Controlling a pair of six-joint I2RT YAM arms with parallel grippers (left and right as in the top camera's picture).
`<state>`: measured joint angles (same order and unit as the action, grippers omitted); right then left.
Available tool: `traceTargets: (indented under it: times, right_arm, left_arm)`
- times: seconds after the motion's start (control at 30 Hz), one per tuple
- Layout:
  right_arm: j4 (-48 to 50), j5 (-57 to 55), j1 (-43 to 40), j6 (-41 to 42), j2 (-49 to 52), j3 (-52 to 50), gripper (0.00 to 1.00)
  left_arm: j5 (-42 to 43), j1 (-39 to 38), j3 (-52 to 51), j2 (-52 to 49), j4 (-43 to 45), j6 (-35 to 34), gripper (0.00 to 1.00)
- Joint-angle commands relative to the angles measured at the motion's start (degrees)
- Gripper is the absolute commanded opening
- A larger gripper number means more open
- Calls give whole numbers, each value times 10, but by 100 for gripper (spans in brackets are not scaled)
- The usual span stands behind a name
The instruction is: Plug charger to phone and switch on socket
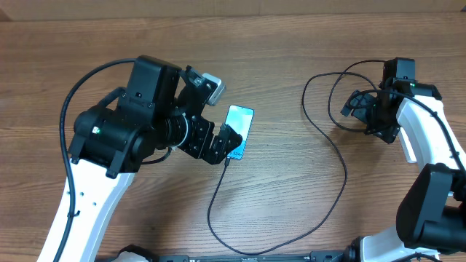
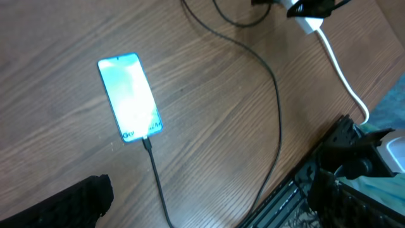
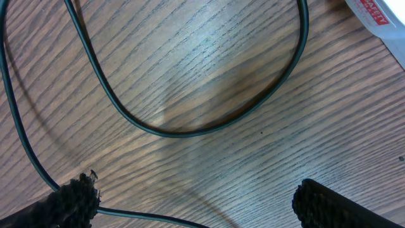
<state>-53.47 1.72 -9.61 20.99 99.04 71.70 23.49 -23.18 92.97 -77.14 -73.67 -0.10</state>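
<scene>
One step of two looks done: the charger (image 2: 280,126) has its plug tip seated in the phone (image 2: 130,96), at the end facing the desk's near edge. The phone lies lit near the middle of the desk (image 1: 291,44). The left end effector (image 1: 227,143) hovers high above the desk, spread wide and empty. The right end effector (image 3: 196,202), also wide and empty, hovers over cable loops by the socket (image 2: 309,24) toward the right edge. The socket's switches are hidden, so I judge switching on is left.
</scene>
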Motion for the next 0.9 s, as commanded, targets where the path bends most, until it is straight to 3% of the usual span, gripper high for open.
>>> traceTargets:
  times: [0.0, 0.5, 0.87]
  right_arm:
    - [3, 4, 3, 3, -12, -1, 100]
    - [3, 4, 3, 3, -12, -1, 100]
    - [3, 4, 3, 3, -12, -1, 100]
  left_arm:
    - [-1, -2, -15, 10, 2, -3, 99]
    - [-1, -2, -26, 16, 2, -3, 100]
    - [-1, -2, -26, 76, 2, -3, 100]
